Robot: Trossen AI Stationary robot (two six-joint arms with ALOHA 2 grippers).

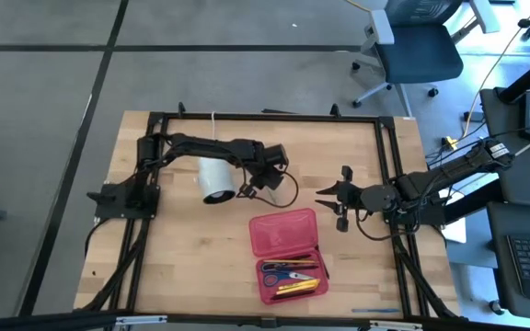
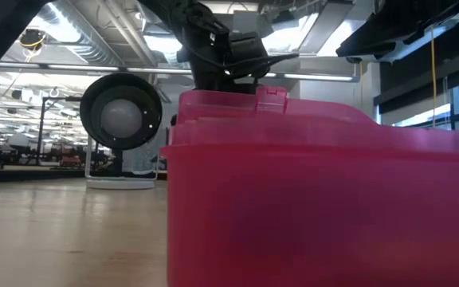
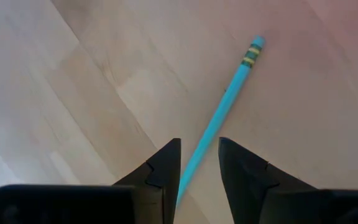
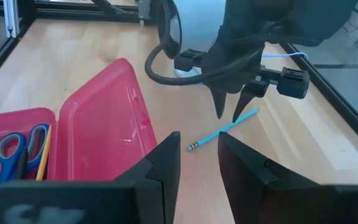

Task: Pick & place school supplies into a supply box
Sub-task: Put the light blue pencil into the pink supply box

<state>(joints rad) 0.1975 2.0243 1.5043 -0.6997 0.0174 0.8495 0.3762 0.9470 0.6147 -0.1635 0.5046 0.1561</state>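
Table [image 1: 182,267]: one wooden top inside a black frame.
Supply box [image 1: 288,253]: one red translucent case, lid open, out ahead of the right fingertips; it fills the low view, hiding most behind it.
White cylinder [image 1: 216,176]: one, lying beside the left arm, cord trailing off.
Arms: two.
Left gripper [image 4: 232,109]: points down; a blue pencil [image 3: 219,118] lies on the table below its fingers [image 3: 166,165], which are part-spread.
Right gripper [image 1: 331,199]: fingers part-spread, nothing between them, aimed at the left gripper.
Box contents: one blue-handled scissors [image 4: 18,146], one yellow pencil [image 1: 297,287] made out; the rest too small to count.
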